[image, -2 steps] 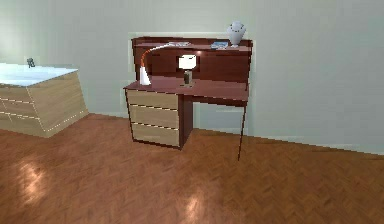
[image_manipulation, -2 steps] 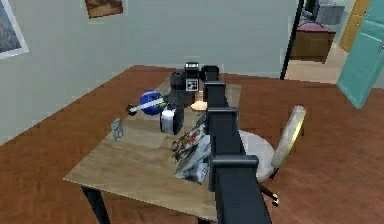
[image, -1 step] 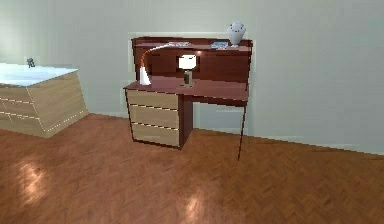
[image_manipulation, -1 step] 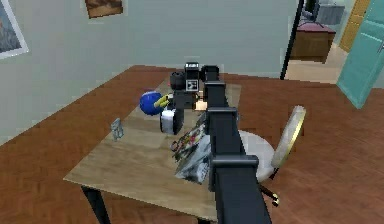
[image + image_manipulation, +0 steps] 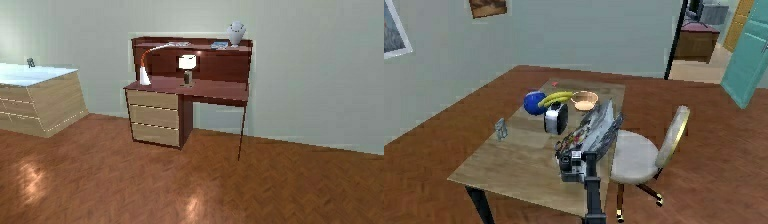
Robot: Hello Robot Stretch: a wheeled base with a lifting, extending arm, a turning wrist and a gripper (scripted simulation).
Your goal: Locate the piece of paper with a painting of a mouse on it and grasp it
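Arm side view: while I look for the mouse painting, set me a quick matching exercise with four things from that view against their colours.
Things:
1. ball on the table
2. banana
3. door at the view's right
4. chair

Colours:
A. cream
B. teal
C. blue
D. yellow

Pairs: 1-C, 2-D, 3-B, 4-A.
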